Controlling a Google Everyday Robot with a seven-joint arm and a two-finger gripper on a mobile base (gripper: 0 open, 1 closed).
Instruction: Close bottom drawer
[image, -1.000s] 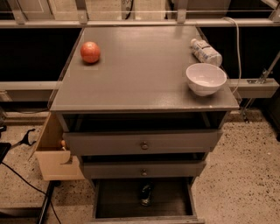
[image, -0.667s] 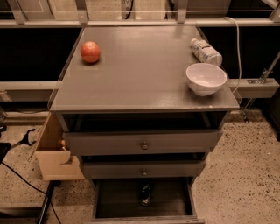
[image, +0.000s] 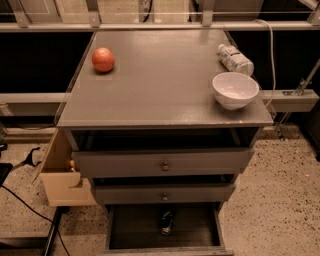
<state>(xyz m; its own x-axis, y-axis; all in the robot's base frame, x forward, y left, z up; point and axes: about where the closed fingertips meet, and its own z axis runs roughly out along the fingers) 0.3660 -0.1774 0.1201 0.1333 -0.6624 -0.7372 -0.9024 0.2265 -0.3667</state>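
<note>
The bottom drawer of the grey cabinet is pulled far out at the lower edge of the camera view, showing its dark inside. A small dark bottle-like object lies inside it. Its front panel is only just visible at the frame's bottom edge and its knob is out of view. Above it are the mid-width drawer front and the widest drawer front, each with a round knob and each slightly open. The gripper is not in view.
On the cabinet top are a red apple at the back left, a white bowl at the right and a lying plastic bottle behind it. A light wooden box stands at the cabinet's left side. Black cables lie on the floor.
</note>
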